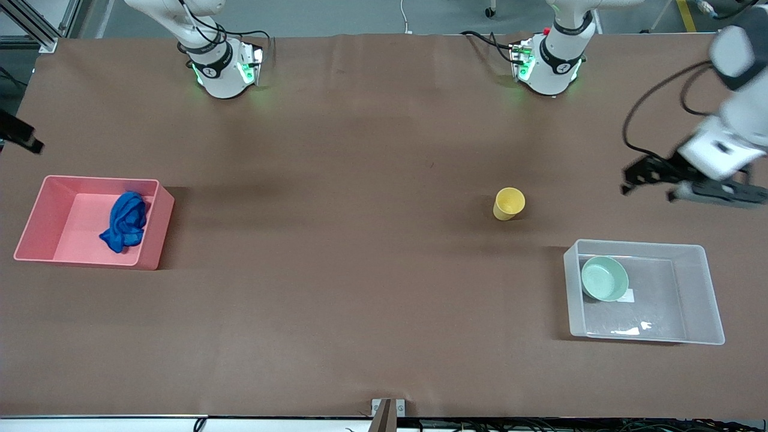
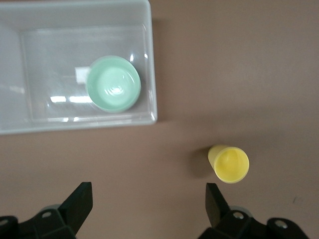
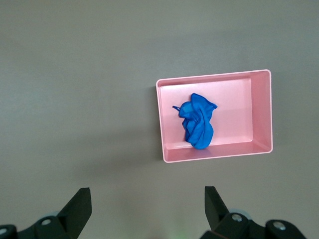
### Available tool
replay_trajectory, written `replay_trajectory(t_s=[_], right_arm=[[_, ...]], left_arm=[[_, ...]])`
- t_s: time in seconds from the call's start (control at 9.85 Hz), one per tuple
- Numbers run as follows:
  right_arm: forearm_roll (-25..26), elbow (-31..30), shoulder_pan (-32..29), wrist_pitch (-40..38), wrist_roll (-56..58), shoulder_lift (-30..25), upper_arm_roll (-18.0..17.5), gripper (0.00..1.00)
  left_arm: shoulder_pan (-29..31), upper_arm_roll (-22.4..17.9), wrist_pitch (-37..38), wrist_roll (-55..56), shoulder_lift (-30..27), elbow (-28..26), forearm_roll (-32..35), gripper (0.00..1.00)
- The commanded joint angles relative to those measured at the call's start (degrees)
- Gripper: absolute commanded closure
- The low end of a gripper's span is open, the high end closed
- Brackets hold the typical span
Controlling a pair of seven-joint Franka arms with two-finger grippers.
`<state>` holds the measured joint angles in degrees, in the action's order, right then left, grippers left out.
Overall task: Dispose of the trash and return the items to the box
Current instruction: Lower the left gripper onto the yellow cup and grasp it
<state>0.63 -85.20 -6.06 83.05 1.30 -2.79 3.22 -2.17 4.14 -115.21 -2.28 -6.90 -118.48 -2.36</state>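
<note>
The deep-blue rag lies in the pink bin at the right arm's end of the table; it also shows in the right wrist view. The yellow cup stands on the table, apart from the clear box. The mint-green bowl sits in the box, by the wall toward the cup. My left gripper is open and empty in the air, over the table beside the box; its view shows the cup, the bowl and the box. My right gripper is open and empty, high above the pink bin.
The table has a bare, smooth brown top. The two arm bases stand along the edge farthest from the front camera. A white label lies on the box's floor beside the bowl.
</note>
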Motion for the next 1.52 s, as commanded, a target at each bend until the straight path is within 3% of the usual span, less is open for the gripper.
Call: replay_trajectory(t_s=[0.0, 0.3, 0.71, 0.81, 1.02, 1.12, 1.42], right_arm=[[-0.6, 2.3, -1.0, -1.0, 0.2, 2.4, -0.8, 0.00], [-0.6, 1.9, -1.1, -0.5, 0.2, 2.4, -0.8, 0.00], [-1.2, 1.9, -0.4, -0.4, 0.2, 2.4, -0.7, 0.00], [-1.2, 1.9, -0.4, -0.4, 0.2, 2.4, -0.7, 0.00], [-1.2, 2.0, -0.4, -0.2, 0.2, 2.4, -0.7, 0.00], [-1.2, 1.9, -0.4, -0.2, 0.2, 2.4, -0.7, 0.00], [-1.2, 1.9, -0.4, -0.5, 0.2, 2.4, -0.7, 0.00]], left_arm=[[0.1, 3.6, -5.5, 3.5, 1.3, -8.8, 2.0, 0.00], [-0.2, 8.8, -19.9, 6.4, 8.5, -16.5, 2.0, 0.01], [-0.2, 11.7, -30.5, 8.8, 20.3, -16.8, 2.3, 0.07], [-0.4, 11.7, -31.7, 8.7, 21.8, -16.8, 2.4, 0.18], [-0.5, 11.7, -31.7, 8.7, 22.6, -17.5, 2.4, 0.78], [-0.5, 11.7, -31.7, 8.7, 22.6, -17.4, 2.4, 0.96], [-0.3, 11.7, -31.0, 8.7, 20.7, -17.4, 2.4, 1.00]])
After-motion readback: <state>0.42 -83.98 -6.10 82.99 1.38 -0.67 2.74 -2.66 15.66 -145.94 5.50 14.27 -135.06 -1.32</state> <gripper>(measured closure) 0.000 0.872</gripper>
